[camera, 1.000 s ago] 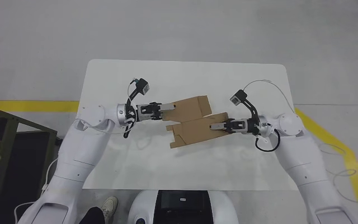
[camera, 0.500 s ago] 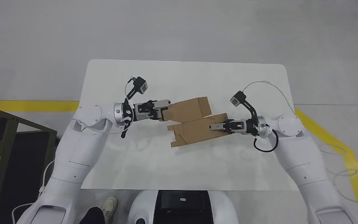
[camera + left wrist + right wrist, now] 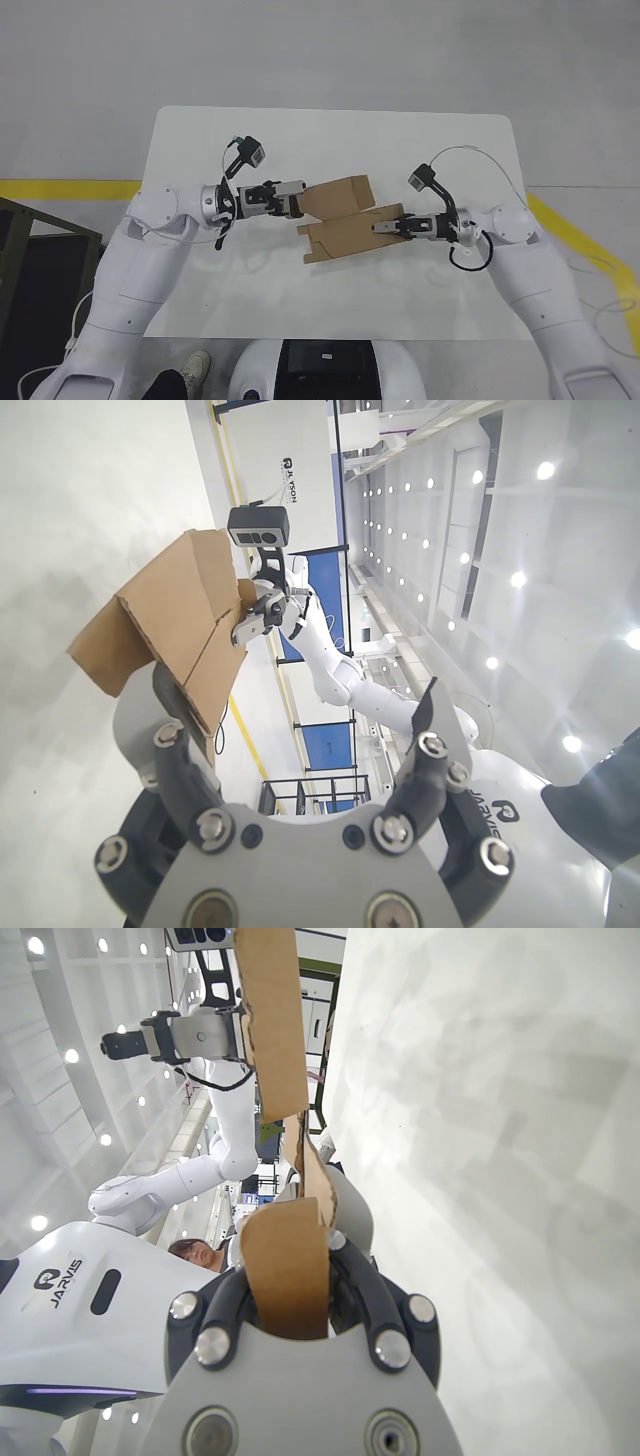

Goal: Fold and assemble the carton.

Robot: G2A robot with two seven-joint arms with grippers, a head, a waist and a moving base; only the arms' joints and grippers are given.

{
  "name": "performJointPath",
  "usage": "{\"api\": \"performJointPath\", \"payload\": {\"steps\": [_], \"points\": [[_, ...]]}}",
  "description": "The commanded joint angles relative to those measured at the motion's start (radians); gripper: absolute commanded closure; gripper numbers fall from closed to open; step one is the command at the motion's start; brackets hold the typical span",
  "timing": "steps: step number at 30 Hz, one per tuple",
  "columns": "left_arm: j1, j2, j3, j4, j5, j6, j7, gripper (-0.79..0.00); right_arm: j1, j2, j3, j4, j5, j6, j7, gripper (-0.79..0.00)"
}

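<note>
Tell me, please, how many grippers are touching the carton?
2. The right gripper is shut on the carton at the end nearest its arm; the left gripper is open at the opposite end, with one of its fingers against the cardboard edge.

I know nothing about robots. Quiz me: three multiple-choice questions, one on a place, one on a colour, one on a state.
1. Where is the carton? A. On the floor. B. Between the left gripper and right gripper, over the table. C. In a bin.
2. Its colour? A. Brown. B. White. C. Blue.
3. The right gripper is? A. Wide open. B. Shut on a cable. C. Shut on the carton.
Answers: B, the top view shows it there; A, plain cardboard brown; C, its wrist view shows cardboard clamped.
</note>
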Motion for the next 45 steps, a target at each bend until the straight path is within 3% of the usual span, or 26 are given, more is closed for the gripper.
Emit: {"api": "performJointPath", "payload": {"steps": [1,19,24,26,28,29,41,45], "points": [[0.001,0.001,0.001,0.001,-0.001,0.001,0.005,-0.785,0.002,-0.001,-0.006,-0.006,0.004,0.001,0.001,0.000],[-0.033,-0.003,0.056,0.072,0.020,-0.010,0.017,-0.785,0.002,-0.003,-0.029,-0.038,0.018,0.018,0.000,0.000],[-0.034,0.000,0.062,0.071,0.047,-0.012,0.020,-0.668,0.002,-0.001,-0.024,-0.039,0.018,0.019,-0.001,0.000],[-0.033,0.001,0.062,0.070,0.056,-0.011,0.022,-0.566,0.001,0.000,-0.021,-0.039,0.017,0.021,-0.002,0.000],[-0.033,0.002,0.061,0.070,0.058,-0.011,0.024,-0.379,0.000,0.002,-0.019,-0.041,0.018,0.022,-0.002,0.000],[-0.032,0.003,0.060,0.070,0.060,-0.011,0.026,-0.357,-0.001,0.002,-0.017,-0.042,0.018,0.022,-0.003,0.000],[-0.044,0.008,0.076,0.085,0.095,0.023,0.018,-0.332,-0.015,0.015,0.009,-0.078,-0.001,0.039,-0.006,0.000],[-0.050,0.009,0.086,0.087,0.104,0.025,0.014,-0.259,-0.022,0.019,0.015,-0.089,-0.006,0.045,-0.009,0.000]]}}
